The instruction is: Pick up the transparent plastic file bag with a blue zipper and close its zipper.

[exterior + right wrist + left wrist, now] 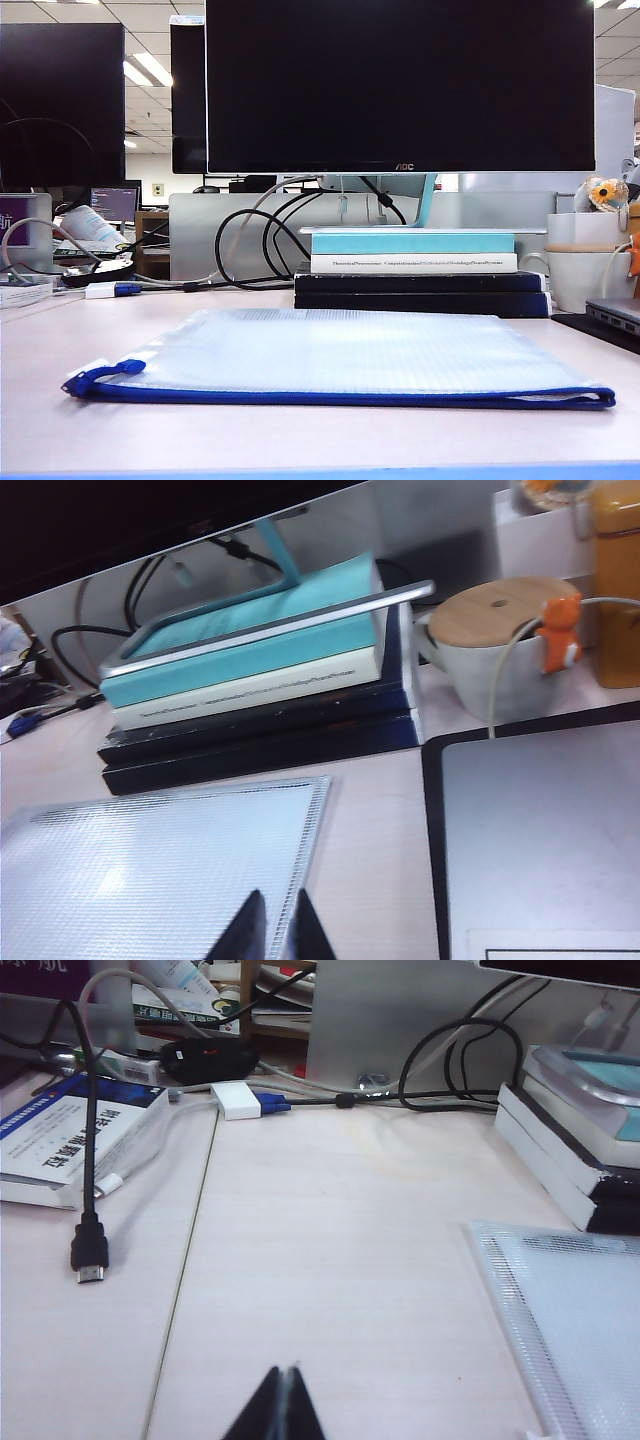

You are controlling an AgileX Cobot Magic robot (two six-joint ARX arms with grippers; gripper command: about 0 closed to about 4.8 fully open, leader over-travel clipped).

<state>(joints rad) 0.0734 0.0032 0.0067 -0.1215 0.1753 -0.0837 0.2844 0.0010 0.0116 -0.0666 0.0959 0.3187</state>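
The file bag (340, 350) lies flat on the pale table, a translucent mesh pouch. Its blue zipper (350, 396) runs along the near long edge, with the looped pull tab (95, 378) at the left end. Neither gripper shows in the exterior view. My left gripper (284, 1370) is shut and empty over bare table, to the left of the file bag (580, 1330). My right gripper (280, 895) hangs above the right edge of the file bag (150, 870). Its fingers stand slightly apart with nothing between them.
A stack of books (415, 270) sits right behind the bag under a dark monitor (400, 85). On the right are a white mug with a wooden lid (490, 650) and a grey laptop (540, 830). On the left lie a black cable plug (88, 1255) and a white-blue box (60, 1150).
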